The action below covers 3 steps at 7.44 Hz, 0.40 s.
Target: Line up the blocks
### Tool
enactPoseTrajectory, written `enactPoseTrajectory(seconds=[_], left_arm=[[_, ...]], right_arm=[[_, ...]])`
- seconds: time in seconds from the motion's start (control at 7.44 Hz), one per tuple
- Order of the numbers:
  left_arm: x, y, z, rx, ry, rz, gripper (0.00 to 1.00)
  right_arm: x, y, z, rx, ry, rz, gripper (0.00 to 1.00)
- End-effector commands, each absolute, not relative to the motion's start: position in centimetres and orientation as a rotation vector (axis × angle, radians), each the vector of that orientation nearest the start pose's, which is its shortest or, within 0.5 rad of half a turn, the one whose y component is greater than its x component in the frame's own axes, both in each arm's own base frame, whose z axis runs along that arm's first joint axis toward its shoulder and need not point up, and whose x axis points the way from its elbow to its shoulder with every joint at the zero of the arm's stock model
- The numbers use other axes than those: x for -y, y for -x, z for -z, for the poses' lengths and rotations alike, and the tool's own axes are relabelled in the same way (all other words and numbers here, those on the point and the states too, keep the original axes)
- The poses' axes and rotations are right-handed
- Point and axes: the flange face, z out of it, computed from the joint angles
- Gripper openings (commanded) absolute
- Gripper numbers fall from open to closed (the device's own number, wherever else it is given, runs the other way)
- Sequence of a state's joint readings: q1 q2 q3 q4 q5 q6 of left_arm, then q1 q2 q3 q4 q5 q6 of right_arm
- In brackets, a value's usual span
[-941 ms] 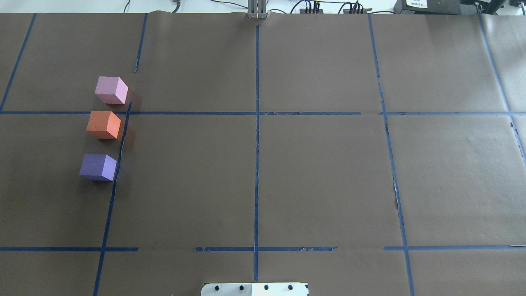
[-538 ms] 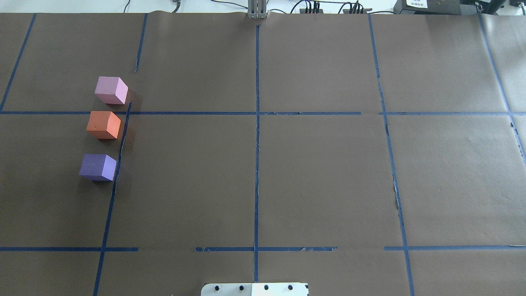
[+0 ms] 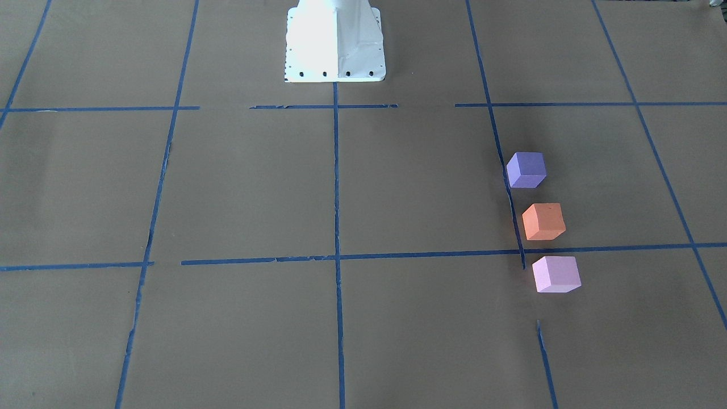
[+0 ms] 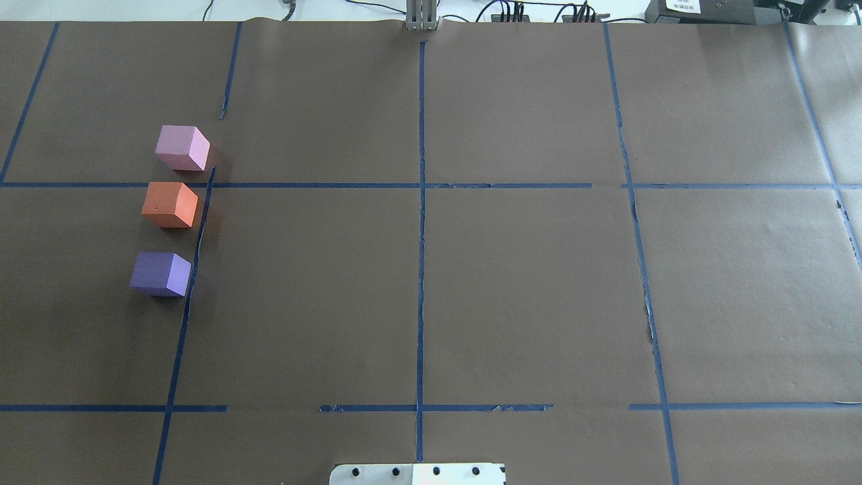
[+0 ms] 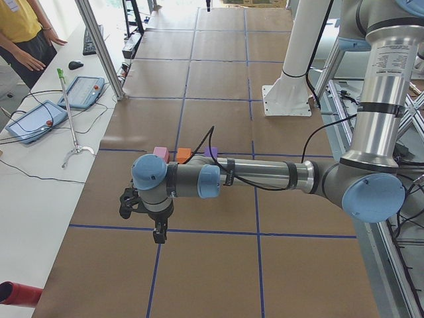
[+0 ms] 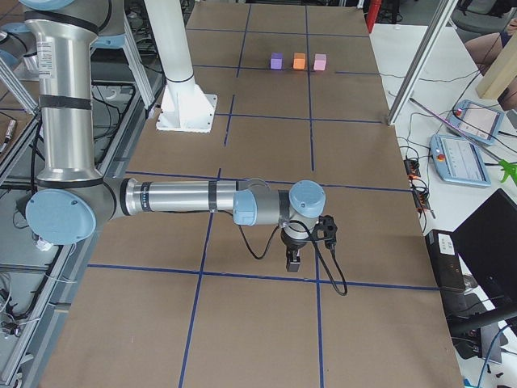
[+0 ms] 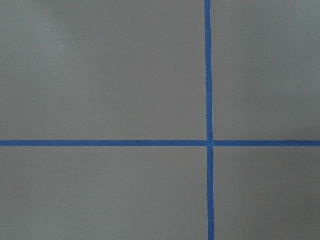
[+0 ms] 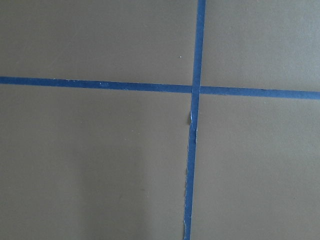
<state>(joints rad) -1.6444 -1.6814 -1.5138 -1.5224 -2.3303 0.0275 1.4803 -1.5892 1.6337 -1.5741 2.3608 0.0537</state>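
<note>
Three cubes stand in a near-straight row along a blue tape line at the table's left in the overhead view: pale pink block (image 4: 182,147) farthest, orange block (image 4: 170,204) in the middle, violet-purple block (image 4: 160,273) nearest. They also show in the front view: pink (image 3: 555,274), orange (image 3: 543,221), purple (image 3: 526,169). My left gripper (image 5: 159,233) shows only in the exterior left view, hanging over bare paper well short of the blocks. My right gripper (image 6: 293,263) shows only in the exterior right view, far from them. I cannot tell whether either is open or shut.
Brown paper with a blue tape grid covers the table. A white post stands at the middle of the table's edge, between the two arms. Beside the table there is an operators' bench with teach pendants (image 5: 83,91) and a person (image 5: 23,26). A metal post (image 5: 99,46) stands at the table's edge.
</note>
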Motion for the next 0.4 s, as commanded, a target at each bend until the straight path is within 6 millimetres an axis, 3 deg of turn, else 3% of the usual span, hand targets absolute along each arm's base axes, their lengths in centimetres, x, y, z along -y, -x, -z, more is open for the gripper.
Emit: enactPoseTrajectory(seconds=[0.0,0.27], left_arm=[[53.12,10.39,-63.87,-0.762,-0.037,0.042,1.0],[53.15,10.38,-63.63,-0.763,-0.041,0.04,1.0]], right_arm=[[49.02,-1.83,-63.59,0.791,0.018,0.051,1.0],[49.01,-1.83,-63.61,0.791,0.019,0.051,1.0]])
